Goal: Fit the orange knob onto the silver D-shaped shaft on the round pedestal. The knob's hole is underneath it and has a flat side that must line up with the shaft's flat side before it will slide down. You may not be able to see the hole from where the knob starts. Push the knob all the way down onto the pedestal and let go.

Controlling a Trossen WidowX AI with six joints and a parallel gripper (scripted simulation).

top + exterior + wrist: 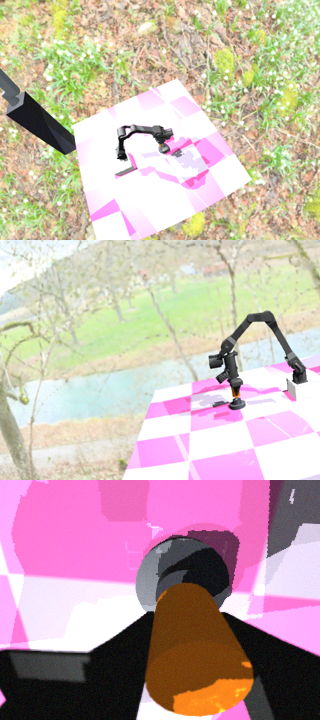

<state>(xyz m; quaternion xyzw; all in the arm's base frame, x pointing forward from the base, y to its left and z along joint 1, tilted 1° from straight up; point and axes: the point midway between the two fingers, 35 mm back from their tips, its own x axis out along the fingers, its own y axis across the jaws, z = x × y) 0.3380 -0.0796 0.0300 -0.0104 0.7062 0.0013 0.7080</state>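
Note:
The orange knob (160,145) (235,392) (192,640) is upright between the fingers of my gripper (236,393) (186,618), which is shut on it. The dark round pedestal (237,405) (146,582) stands on the table directly below. In the exterior view the knob's lower end is just above the pedestal's raised hub, with only a narrow gap showing. The silver shaft cannot be made out clearly; the wrist view hides it behind the knob. The knob's hole and both flat sides are hidden, so their alignment cannot be told.
The arm's white base block (302,391) stands on the pink and white checkered table (219,444), to the right in the exterior view. Shadows of the arm fall around the pedestal. A tall dark post (38,124) is beside the table's left edge in the top view.

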